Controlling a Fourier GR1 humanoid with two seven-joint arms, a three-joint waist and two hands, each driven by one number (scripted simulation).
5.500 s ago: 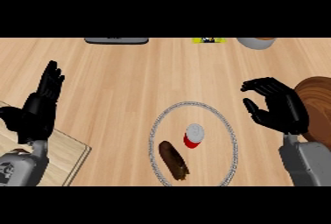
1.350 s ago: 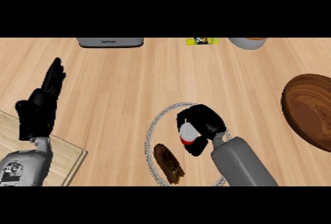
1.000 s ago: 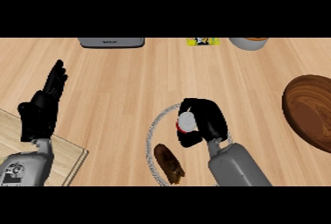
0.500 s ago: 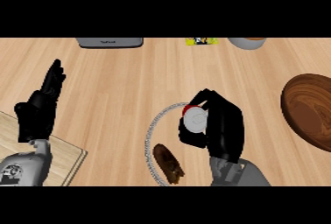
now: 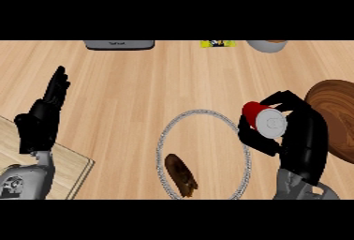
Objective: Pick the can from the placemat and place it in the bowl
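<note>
A red can (image 5: 265, 120) with a silver end is tipped toward the camera in my right hand (image 5: 301, 136), whose fingers and thumb curl round it. Hand and can hang just outside the right rim of the round placemat (image 5: 166, 140), a wood-coloured disc with a silvery beaded edge. The dark wooden bowl (image 5: 339, 117) sits at the right edge of the view, immediately right of the hand and partly hidden by it. My left hand (image 5: 41, 117) rests open at the far left, fingers up.
A brown oblong food item (image 5: 181, 175) lies on the placemat's lower part. A light wooden board (image 5: 69, 166) lies at the lower left under my left forearm. Along the far edge are a grey tray (image 5: 119, 44), a yellow item (image 5: 217, 43) and a grey bowl (image 5: 268, 45).
My right hand closed on the can on the placemat, lifted it and carried it right, past the placemat's rim toward the bowl. The left hand stayed put.
</note>
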